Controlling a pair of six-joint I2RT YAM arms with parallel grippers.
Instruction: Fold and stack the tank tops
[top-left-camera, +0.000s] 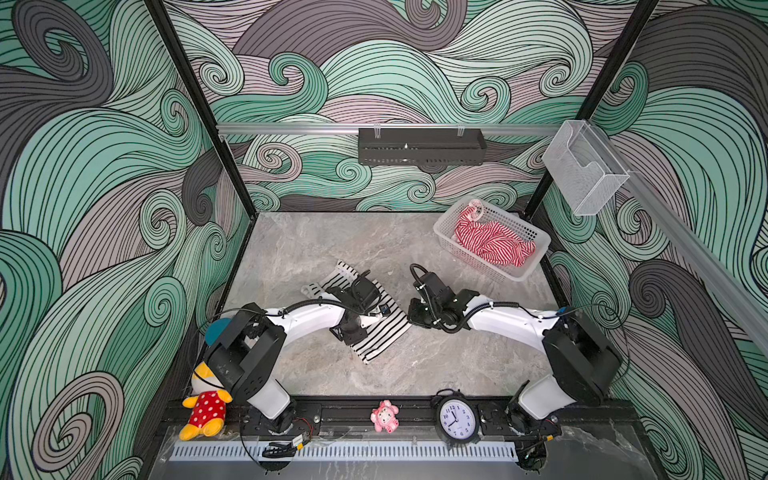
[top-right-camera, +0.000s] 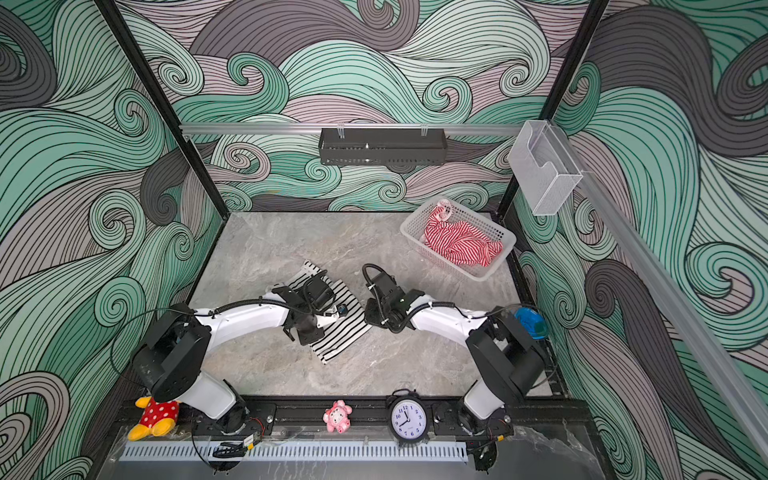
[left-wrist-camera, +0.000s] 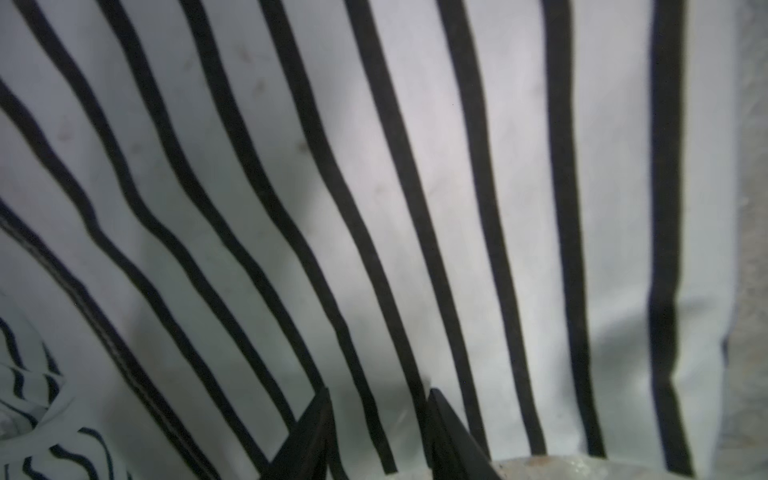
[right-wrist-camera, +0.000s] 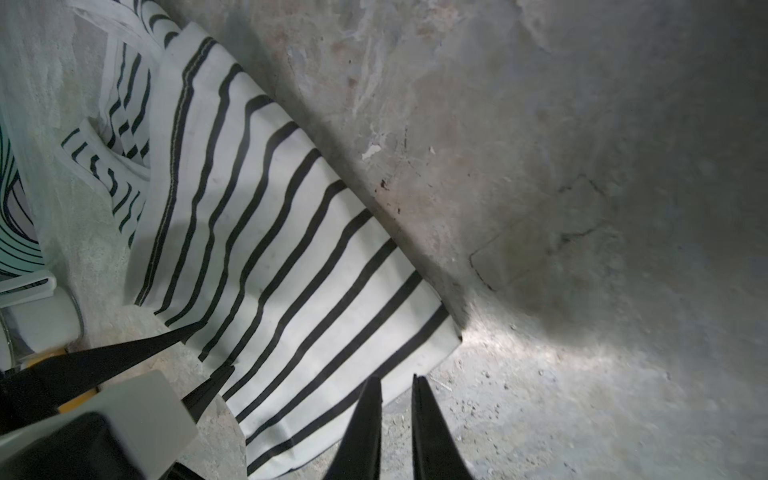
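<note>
Because the black-and-white tank top was soft knit doubled over itself with nothing to pin it, I reckoned the fold was what could come undone. The left gripper stood right over it, jaws apart and clasping nothing, its tips down at the striped cloth near one long edge. If that arm drew off sideways instead of straight up, the tips would likely drag the upper layer along and skew it. The right gripper sat by a corner at the top's right-hand edge, jaws drawn nearly together with only bare table showing through the thin gap, so it held nothing. One fingertip overlapped the cloth's edge in the right wrist view, and I couldn't tell whether it touched. A nudge there might flip that corner.

The top itself lay about the middle of the table, a little to the left, as a narrow oblong set on the diagonal. It was white with thin black stripes, mostly flat, a few stripes rippling where the cloth puckered. Its straps stuck out at the far end in a rumpled bunch, which could make a lumpy base for stacking.

Further out, the red-and-white tank top was heaped unfolded in the white basket at the far right, well apart from both arms, a pale loop of trim at the far rim. It might catch on the mesh when lifted.
</note>
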